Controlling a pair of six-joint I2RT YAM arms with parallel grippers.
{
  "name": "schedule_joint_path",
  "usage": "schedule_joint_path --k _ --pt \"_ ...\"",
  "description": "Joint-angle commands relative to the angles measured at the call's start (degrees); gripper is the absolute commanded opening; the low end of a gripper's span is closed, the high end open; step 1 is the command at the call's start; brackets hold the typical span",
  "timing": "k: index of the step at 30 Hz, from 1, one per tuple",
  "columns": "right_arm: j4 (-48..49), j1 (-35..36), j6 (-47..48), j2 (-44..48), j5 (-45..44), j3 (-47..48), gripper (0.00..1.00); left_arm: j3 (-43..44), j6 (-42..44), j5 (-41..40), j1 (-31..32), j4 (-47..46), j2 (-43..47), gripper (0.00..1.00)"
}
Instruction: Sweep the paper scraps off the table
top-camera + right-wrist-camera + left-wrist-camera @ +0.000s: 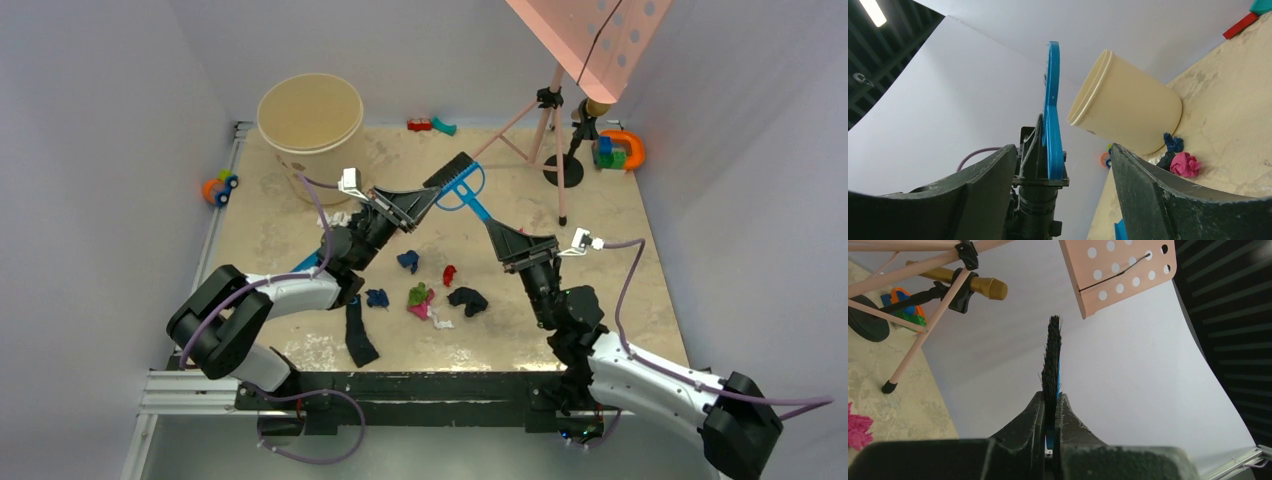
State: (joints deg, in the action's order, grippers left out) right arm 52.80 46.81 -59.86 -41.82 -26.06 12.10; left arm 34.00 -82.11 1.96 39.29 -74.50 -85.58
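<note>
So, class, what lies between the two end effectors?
The blue hand brush, held by the left end effector, handle toward the right end effector; seen in top view.

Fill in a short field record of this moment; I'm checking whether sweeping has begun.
left gripper: shut on the brush, bristles off the table
right gripper: open, at the brush's blue handle end; contact unclear
paper scraps: scattered on the table between the arms, unswept
bucket: upright, far left
sweeping: not begun
</note>
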Motion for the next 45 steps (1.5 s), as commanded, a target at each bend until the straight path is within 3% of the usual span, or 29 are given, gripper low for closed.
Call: schedule_joint_path --k 1,12,21,29,31,34,36,39,41,42,43,44,45 --pt "2.34 -0.40 1.39 -2.98 -0.73 4.18 0.73 2.29 -2.43 -1.30 0.71 -6.98 0.37 0.00" --pt "6.29 -0.94 2.83 -8.28 -0.16 6.20 0.64 1.83 -4.50 -1.72 1.75 -6.98 -0.38 0.00" --pt "5.41 -0.97 6.57 -7.06 0.15 6.95 0.61 0.29 -4.99 -3.40 2.37 -6.98 -0.36 0.00" --pt "5.17 -1.36 7.74 -6.02 0.67 6.14 0.51 -0.31 -6.40 -4.23 2.94 -6.98 -2.01 0.00" --pt "4.85 -1.52 7.97 -5.97 0.99 6.22 0.44 -0.07 -6.29 -4.09 3.03 -6.98 -2.32 0.00" --pt "4.30 -1.76 8.17 -5.98 1.68 6.37 0.24 0.23 -6.65 -3.75 3.18 -7.02 -3.02 0.00" --pt "3.24 -1.81 7.60 -5.96 1.42 6.47 0.01 0.25 -6.45 -3.63 3.16 -7.01 -3.04 0.00" --pt "-1.92 -1.81 4.33 -4.79 -1.35 6.68 0.00 0.39 -6.56 -2.94 3.22 -6.98 -3.39 0.15" --pt "-5.44 -1.77 1.02 -2.88 -4.50 5.78 0.00 -0.22 -7.10 -2.73 3.05 -6.81 -3.86 0.33" --pt "-6.33 -1.89 0.40 -1.65 -5.67 5.10 0.00 -1.08 -7.50 -2.78 2.93 -6.67 -3.82 0.51" --pt "-7.58 -1.92 0.07 -0.24 -6.76 4.67 0.00 -1.96 -8.16 -2.52 2.45 -6.09 -3.58 0.80" --pt "-10.98 -1.99 -0.44 1.41 -8.21 4.83 0.00 -3.02 -8.68 -1.60 1.78 -4.89 -3.14 0.97" --pt "-15.42 -2.11 -0.62 3.80 -10.00 5.36 0.00 -3.96 -9.21 0.36 0.62 -3.07 -2.52 0.99"
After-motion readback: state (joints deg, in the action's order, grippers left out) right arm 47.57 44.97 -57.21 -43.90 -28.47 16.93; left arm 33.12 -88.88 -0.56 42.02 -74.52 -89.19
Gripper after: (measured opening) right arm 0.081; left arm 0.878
